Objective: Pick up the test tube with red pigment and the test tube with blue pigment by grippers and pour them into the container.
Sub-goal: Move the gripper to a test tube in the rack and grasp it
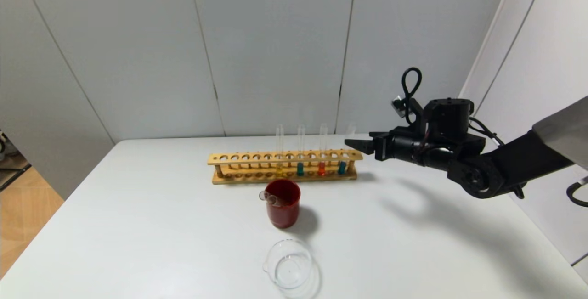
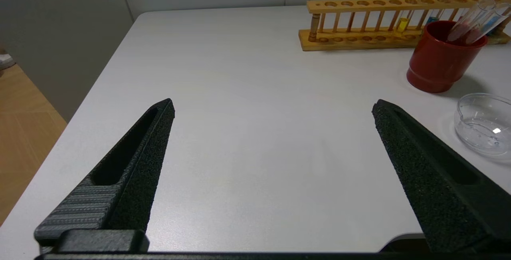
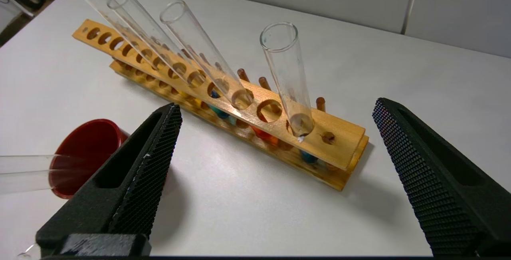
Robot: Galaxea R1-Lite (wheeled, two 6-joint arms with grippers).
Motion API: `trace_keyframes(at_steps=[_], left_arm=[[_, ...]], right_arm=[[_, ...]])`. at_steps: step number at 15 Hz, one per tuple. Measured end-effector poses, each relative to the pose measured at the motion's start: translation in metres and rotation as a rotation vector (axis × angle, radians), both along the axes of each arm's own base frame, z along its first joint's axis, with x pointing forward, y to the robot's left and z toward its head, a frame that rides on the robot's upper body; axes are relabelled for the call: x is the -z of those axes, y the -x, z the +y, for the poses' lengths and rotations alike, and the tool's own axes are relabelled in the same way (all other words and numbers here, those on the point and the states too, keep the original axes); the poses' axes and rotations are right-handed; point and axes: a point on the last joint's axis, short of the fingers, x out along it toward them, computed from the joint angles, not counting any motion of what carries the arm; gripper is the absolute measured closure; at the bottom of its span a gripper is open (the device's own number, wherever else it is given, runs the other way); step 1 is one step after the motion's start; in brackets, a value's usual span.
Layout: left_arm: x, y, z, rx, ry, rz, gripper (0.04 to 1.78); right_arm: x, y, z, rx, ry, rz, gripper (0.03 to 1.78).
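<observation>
The right gripper (image 1: 356, 143) was open beside the rack (image 1: 284, 166), with both tubes unpicked and the beaker (image 1: 288, 262) empty.

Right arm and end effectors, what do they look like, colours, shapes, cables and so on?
The right arm is matte black with rounded joints, a grey cover on its upper part, and black cables, one looping above the wrist. A small grey block sits by that loop. The right end effector and the left end effector each have two long, tapered black fingers with knurled inner pads and hollow slots.
</observation>
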Motion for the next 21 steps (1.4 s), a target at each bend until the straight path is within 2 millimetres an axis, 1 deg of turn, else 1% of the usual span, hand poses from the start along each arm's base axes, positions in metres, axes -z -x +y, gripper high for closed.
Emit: trace_keyframes(at_steps=[6, 8, 11, 13, 21], left_arm=[[0.0, 0.0, 0.0, 0.0, 0.0, 0.0, 0.07], [0.0, 0.0, 0.0, 0.0, 0.0, 0.0, 0.07], [0.0, 0.0, 0.0, 0.0, 0.0, 0.0, 0.07], [0.0, 0.0, 0.0, 0.0, 0.0, 0.0, 0.07], [0.0, 0.0, 0.0, 0.0, 0.0, 0.0, 0.07]], right_arm=[[0.009, -0.021, 0.011, -0.013, 0.003, -0.025, 0.06], [0.016, -0.028, 0.014, -0.029, 0.047, -0.057, 0.06], [0.028, -0.03, 0.015, -0.06, 0.155, -0.116, 0.06], [0.032, -0.03, 0.015, -0.064, 0.163, -0.109, 0.06], [0.03, -0.038, 0.022, -0.068, 0.154, -0.129, 0.06]])
